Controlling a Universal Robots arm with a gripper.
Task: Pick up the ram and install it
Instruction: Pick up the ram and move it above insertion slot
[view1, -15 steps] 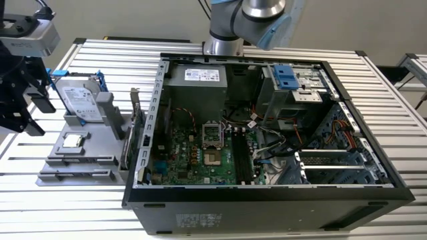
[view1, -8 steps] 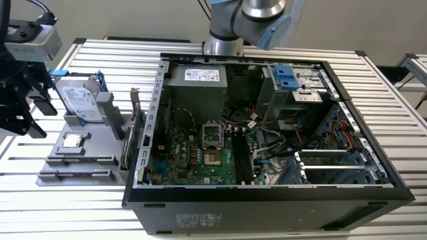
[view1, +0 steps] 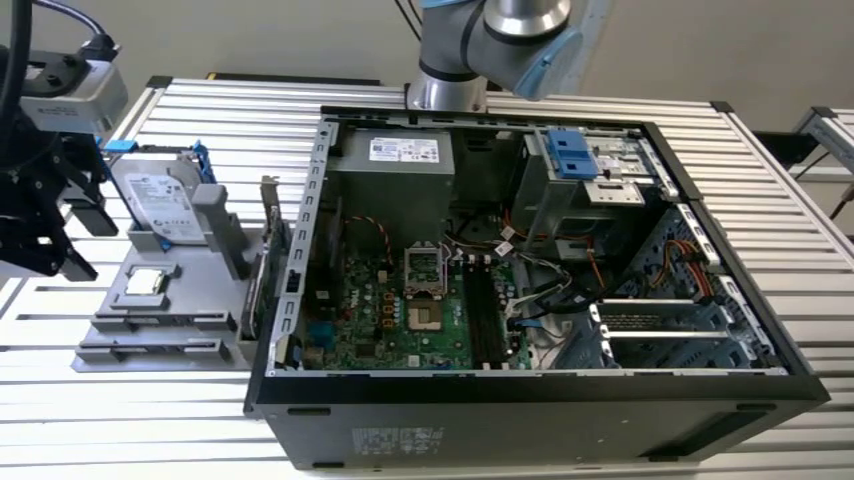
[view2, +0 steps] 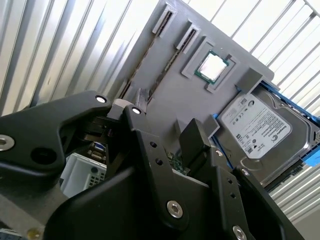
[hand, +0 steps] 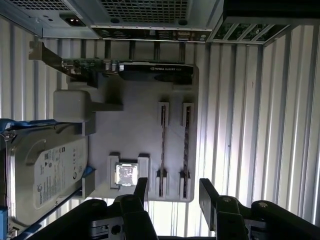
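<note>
Zero steps done: the ram (hand: 186, 142) stands on edge in the grey holder (hand: 135, 130) outside the case (view1: 561, 420), my gripper (hand: 173, 187) hangs wide open and empty above it, and the motherboard slots (view1: 485, 315) look unfilled.

ram sticks (hand: 186, 145): open from above | processor (hand: 126, 175) just beside | hard drive (hand: 45, 170) stands farther off

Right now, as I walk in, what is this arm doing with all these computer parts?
The robot arm's claw hangs open and empty over a gray parts holder beside the open computer case. Two ram sticks stand on edge in the holder's slots, close to the claw but not gripped. A hard drive, a processor chip and a graphics card also sit on the holder. Nothing is picked up yet.
</note>
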